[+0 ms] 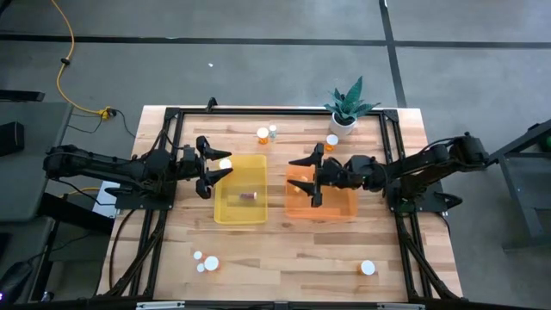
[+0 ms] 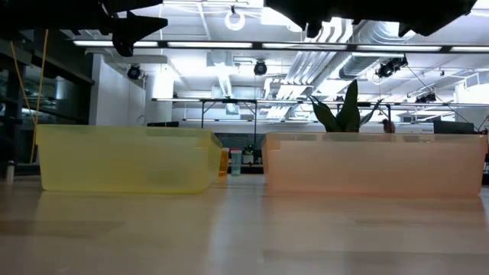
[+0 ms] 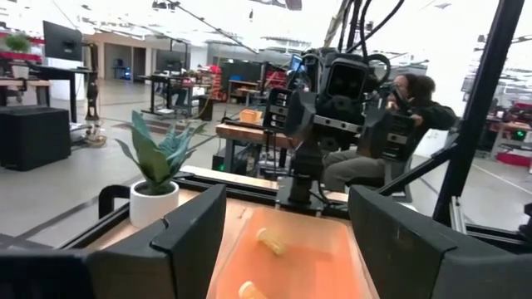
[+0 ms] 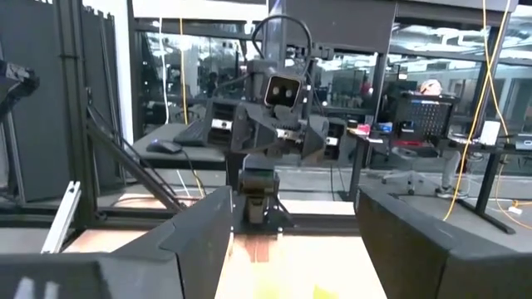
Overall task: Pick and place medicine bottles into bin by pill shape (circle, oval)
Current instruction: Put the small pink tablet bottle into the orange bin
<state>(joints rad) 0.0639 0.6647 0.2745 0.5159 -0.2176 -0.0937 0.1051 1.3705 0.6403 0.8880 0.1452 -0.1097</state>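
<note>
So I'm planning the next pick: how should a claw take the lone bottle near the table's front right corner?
That bottle seems to stand upright, white cap up, nothing beside it. Come straight down and close on the body just under the cap.

Two dark jointed arms, black cabling, broad flat-fingered left tool (image 1: 213, 172), right tool (image 1: 311, 180)

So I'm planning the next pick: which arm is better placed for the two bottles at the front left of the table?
Probably the left. Its open gripper hangs by the yellow bin, on the same side as those bottles. The right gripper, also open, is over the orange bin, farther away.
</note>
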